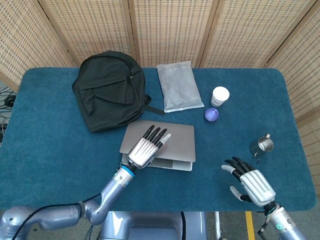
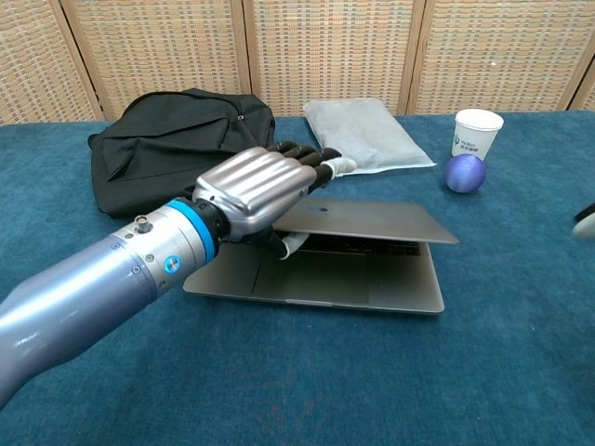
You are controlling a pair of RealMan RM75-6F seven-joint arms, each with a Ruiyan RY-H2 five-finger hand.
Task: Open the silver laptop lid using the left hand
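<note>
The silver laptop lies mid-table, its lid raised a little off the keyboard base. My left hand holds the lid's left front corner. Its fingers stretch out in the air above the lid and the thumb is tucked beneath the edge, as the chest view shows. My right hand hovers over the table's near right part with its fingers spread, holding nothing. Only a sliver of it shows at the chest view's right edge.
A black backpack lies behind the laptop to the left, with a grey pouch beside it. A paper cup and a purple ball stand back right of the laptop. A small metal pitcher stands far right on the blue table.
</note>
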